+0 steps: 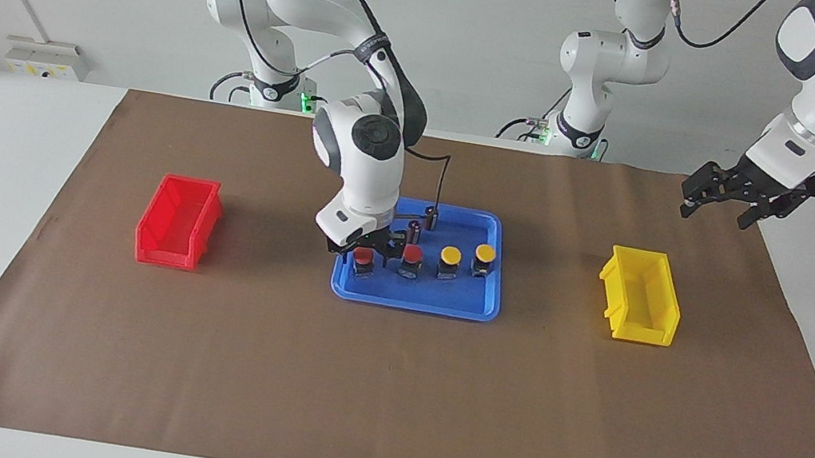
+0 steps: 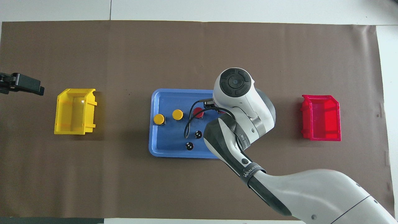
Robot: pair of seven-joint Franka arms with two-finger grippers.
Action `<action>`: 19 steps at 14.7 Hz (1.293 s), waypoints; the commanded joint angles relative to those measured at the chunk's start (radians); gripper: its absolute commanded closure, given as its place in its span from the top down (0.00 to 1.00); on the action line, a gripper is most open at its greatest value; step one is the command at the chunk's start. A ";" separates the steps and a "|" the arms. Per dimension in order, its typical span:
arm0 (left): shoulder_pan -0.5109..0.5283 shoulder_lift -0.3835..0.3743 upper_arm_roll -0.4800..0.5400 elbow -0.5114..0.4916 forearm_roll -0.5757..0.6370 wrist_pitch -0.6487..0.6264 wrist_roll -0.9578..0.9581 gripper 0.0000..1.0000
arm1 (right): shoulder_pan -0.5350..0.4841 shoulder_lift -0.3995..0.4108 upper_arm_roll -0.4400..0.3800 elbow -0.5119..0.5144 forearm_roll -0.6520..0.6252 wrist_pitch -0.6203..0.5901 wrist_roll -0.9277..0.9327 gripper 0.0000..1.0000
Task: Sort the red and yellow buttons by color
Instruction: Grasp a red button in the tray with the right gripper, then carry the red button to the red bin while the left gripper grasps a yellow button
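On the blue tray [image 1: 413,299] stand two red buttons [image 1: 364,256] [image 1: 412,254] and two yellow buttons [image 1: 450,255] [image 1: 485,253] in a row. My right gripper [image 1: 364,258] is down in the tray, set around the red button at the right arm's end of the row. In the overhead view the right arm's wrist covers that button; the other red button [image 2: 198,112] and both yellow buttons [image 2: 178,114] [image 2: 159,119] show. My left gripper [image 1: 713,213] waits open in the air over the mat's corner at the left arm's end, holding nothing.
A red bin [image 1: 178,221] stands toward the right arm's end and a yellow bin [image 1: 640,296] toward the left arm's end, both on the brown mat. Two dark capless cylinders [image 1: 431,216] [image 1: 415,228] stand in the tray, nearer to the robots than the buttons.
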 commanded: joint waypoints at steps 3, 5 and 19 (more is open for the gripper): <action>0.008 -0.031 0.002 -0.037 -0.012 0.024 0.005 1.00 | -0.023 -0.026 0.010 0.069 0.000 -0.118 -0.015 0.10; 0.010 -0.032 0.000 -0.044 -0.012 0.031 0.005 1.00 | -0.054 -0.039 0.010 0.176 0.006 -0.247 -0.051 0.09; -0.476 0.066 -0.024 -0.498 -0.010 0.665 -0.638 0.76 | -0.612 -0.397 0.004 -0.299 0.089 -0.148 -0.828 0.12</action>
